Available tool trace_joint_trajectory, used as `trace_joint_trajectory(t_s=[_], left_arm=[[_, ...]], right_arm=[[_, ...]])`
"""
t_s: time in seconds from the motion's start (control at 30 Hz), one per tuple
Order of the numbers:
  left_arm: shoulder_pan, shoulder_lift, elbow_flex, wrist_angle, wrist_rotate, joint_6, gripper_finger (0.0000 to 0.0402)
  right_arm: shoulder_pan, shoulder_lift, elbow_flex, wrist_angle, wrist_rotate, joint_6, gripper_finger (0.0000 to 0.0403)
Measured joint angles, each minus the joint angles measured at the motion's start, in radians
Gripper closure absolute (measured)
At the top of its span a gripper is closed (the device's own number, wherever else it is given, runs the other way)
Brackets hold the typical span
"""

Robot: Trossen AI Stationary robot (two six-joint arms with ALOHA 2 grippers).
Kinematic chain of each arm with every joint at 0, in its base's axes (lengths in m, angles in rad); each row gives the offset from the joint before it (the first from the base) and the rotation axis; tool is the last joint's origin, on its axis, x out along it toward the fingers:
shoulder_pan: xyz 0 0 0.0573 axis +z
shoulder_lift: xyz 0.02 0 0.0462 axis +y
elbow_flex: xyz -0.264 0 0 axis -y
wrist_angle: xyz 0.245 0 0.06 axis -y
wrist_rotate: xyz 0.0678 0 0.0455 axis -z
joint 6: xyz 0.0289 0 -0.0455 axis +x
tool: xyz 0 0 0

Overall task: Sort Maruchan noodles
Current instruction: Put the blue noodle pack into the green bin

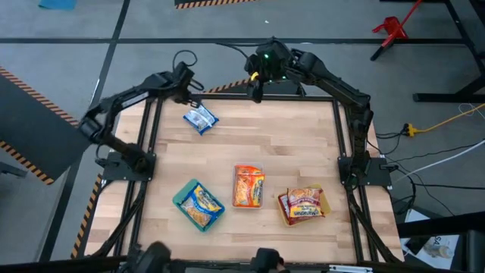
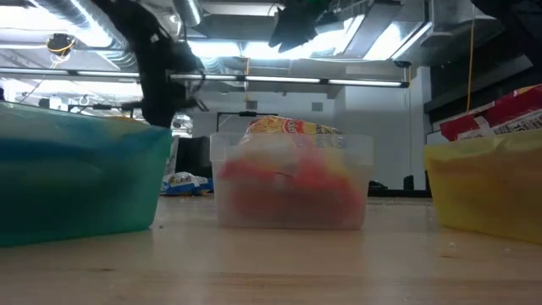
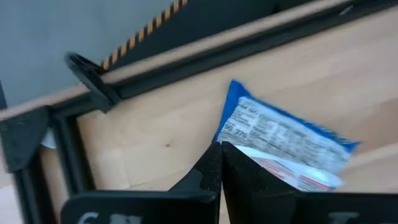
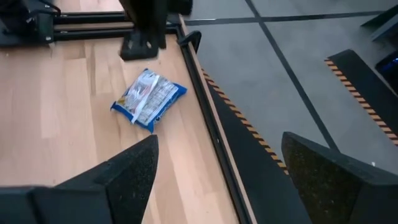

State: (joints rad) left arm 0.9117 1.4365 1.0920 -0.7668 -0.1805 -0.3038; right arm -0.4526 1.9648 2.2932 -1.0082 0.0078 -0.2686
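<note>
One blue-white noodle packet (image 1: pixel 201 119) lies flat on the bare wood near the far left corner; it also shows in the left wrist view (image 3: pixel 283 140) and the right wrist view (image 4: pixel 149 96). My left gripper (image 1: pixel 188 89) hangs just beyond it toward the far edge, fingers shut (image 3: pixel 221 158), touching nothing. My right gripper (image 1: pixel 256 82) hovers over the middle of the far edge, open (image 4: pixel 217 168), off the table surface. Near the front, a blue packet lies in the teal tray (image 1: pixel 180 196), an orange one in the clear tray (image 1: pixel 248 167), and red ones in the yellow tray (image 1: pixel 324 199).
The three trays stand in a row along the near part of the table and fill the low view, with the clear tray (image 2: pixel 292 182) in the middle. A black frame rail (image 4: pixel 208 124) runs along the far edge. Bare wood (image 1: pixel 288 136) lies between the trays and the far edge.
</note>
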Motion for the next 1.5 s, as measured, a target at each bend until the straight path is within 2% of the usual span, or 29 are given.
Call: trace_joint_trajectory(t_s=[0.27,0.43,0.6,0.7,0.8,0.9,1.03,1.1,1.27,1.5], left_arm=[[0.044,0.253,0.000,0.053,0.026,0.009,0.0401],[0.051,0.341,0.000,0.095,0.064,0.026,0.0401],[0.035,0.390,0.000,0.113,0.217,0.024,0.0401],[-0.007,0.413,0.002,0.109,0.253,-0.006,0.0401],[-0.069,0.431,0.004,0.125,0.250,-0.027,0.0401],[-0.130,0.436,0.004,0.160,0.246,-0.047,0.0401],[-0.175,0.438,0.003,0.195,0.276,-0.083,0.0402],[-0.198,0.439,0.002,0.208,0.278,-0.088,0.0401],[-0.253,0.440,0.002,0.241,0.302,-0.115,0.0401],[-0.290,0.442,0.000,0.270,0.316,-0.139,0.0401]], right_arm=[[0.000,0.000,0.000,-0.016,0.000,-0.001,0.0078],[0.000,0.000,0.000,-0.084,0.000,-0.004,0.0078],[0.000,0.001,0.000,-0.136,0.000,-0.005,0.0078],[0.000,0.001,0.000,-0.160,-0.001,-0.005,0.0078],[0.000,0.001,-0.003,-0.186,-0.067,-0.005,0.0078],[0.000,0.001,-0.033,-0.202,-0.204,0.002,0.0078],[0.011,0.001,-0.153,-0.191,-0.385,0.033,0.0078],[0.024,0.001,-0.247,-0.159,-0.404,0.034,0.0078],[0.067,0.002,-0.504,0.023,-0.307,0.060,0.0078],[0.115,0.003,-0.788,0.397,-0.176,0.045,0.0078]])
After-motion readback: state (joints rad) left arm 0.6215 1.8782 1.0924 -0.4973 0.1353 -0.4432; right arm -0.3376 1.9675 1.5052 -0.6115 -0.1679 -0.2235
